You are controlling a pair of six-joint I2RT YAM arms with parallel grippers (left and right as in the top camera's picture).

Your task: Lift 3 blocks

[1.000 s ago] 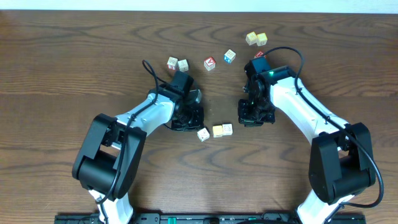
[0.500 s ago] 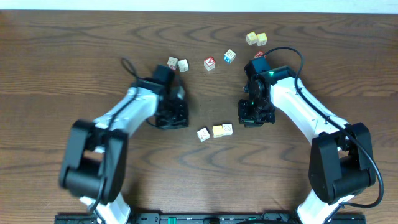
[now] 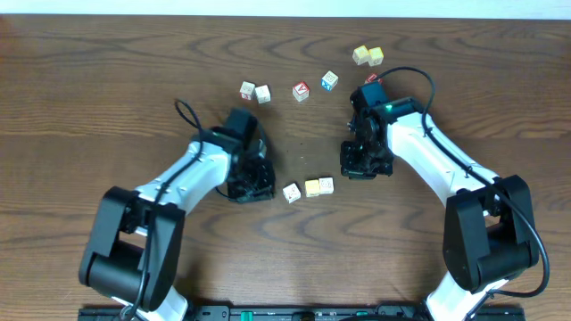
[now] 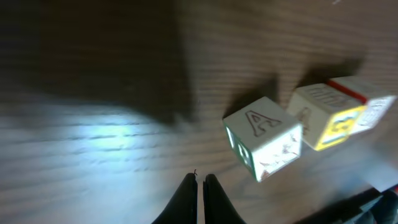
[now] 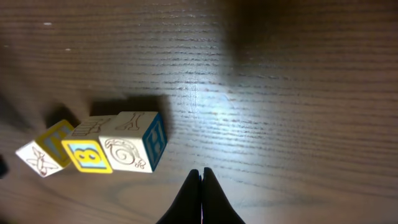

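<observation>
Left gripper [image 4: 200, 179] pressed together, pinching nothing, low over the desk [image 3: 107, 80]; just ahead and to the right of its tips, the three blocks [image 4: 264, 138] in a close row, white one nearest, yellow next, all resting on the wood; right gripper [image 5: 200, 173] likewise pressed together and empty; same row ahead and to the left of its tips; no contact with either gripper.

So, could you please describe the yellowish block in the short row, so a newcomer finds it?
On the wooden table, look between the left arm and right arm, where three small cubes form a short row. It is the middle cube, pale yellow, while both neighbours are whitish.
</observation>
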